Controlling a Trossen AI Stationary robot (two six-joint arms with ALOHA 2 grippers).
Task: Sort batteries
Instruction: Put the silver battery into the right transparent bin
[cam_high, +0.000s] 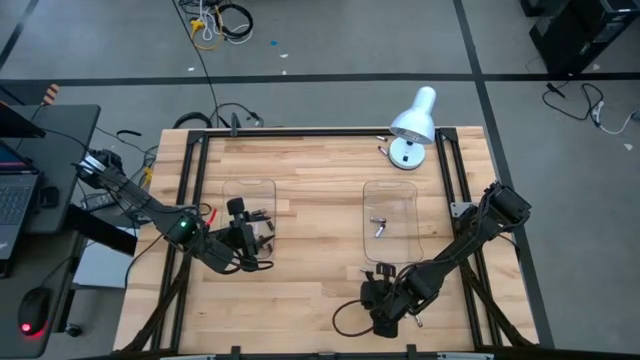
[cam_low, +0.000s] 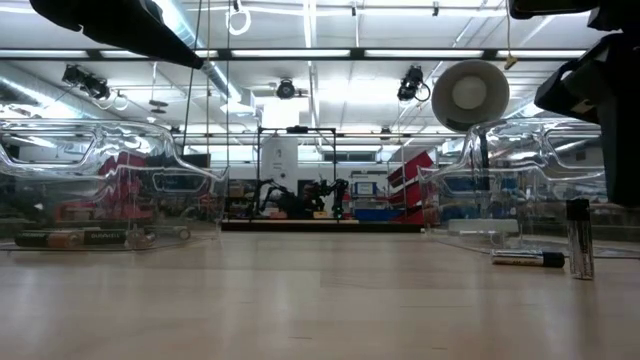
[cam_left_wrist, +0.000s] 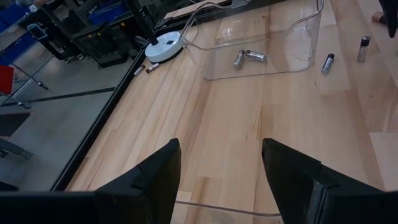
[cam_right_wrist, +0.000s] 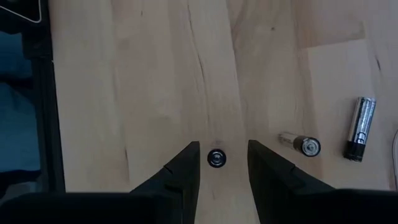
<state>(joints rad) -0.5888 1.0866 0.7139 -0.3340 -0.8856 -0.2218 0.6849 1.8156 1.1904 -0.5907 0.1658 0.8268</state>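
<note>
My right gripper (cam_right_wrist: 222, 155) hangs open near the table's front edge (cam_high: 375, 300), pointing steeply down. Its fingers stand on either side of a small upright battery (cam_right_wrist: 216, 157) seen end-on, with a gap on both sides. One more battery stands and another lies on the wood beside it. The low view shows an upright battery (cam_low: 578, 238) and a lying one (cam_low: 528, 259). Two silver batteries (cam_left_wrist: 249, 57) lie in the right clear tray (cam_high: 390, 215). Dark batteries (cam_low: 80, 238) lie in the left clear tray (cam_high: 248, 205). My left gripper (cam_left_wrist: 221, 146) waits open at that tray's near end (cam_high: 262, 232).
A white desk lamp (cam_high: 412, 125) stands at the far right corner, with a small battery (cam_high: 382, 149) lying beside its base. The black table frame (cam_right_wrist: 37, 93) runs close to my right gripper. Bare wood (cam_high: 320, 230) lies between the two trays.
</note>
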